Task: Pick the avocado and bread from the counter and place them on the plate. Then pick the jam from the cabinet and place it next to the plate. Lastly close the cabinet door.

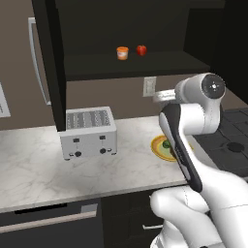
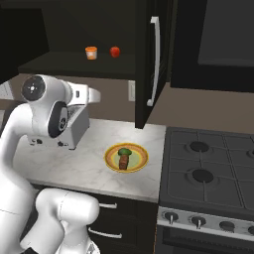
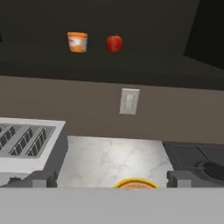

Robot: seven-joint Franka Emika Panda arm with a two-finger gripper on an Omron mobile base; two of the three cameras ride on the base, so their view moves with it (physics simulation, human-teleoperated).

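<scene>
The plate (image 2: 143, 158) lies on the counter (image 2: 74, 166) with the dark green avocado (image 2: 125, 151) and the reddish-brown bread (image 2: 124, 160) on it. In the left base view my arm covers part of the plate (image 1: 159, 147). The orange jam (image 1: 122, 53) stands on the inner shelf of the open cabinet (image 1: 131, 65), beside a red round fruit (image 1: 141, 50). The cabinet door (image 2: 147, 59) stands swung open. My gripper (image 3: 112, 179) hangs open above the counter, over the near rim of the plate (image 3: 134, 183), and holds nothing. The jam (image 3: 77, 42) is well above it.
A silver toaster (image 1: 88, 131) sits on the counter left of the plate. A black stove (image 2: 208, 168) adjoins the counter on the right. A wall outlet (image 3: 129, 100) is on the backsplash. The cabinet door's silver handle (image 2: 155, 59) juts out over the counter.
</scene>
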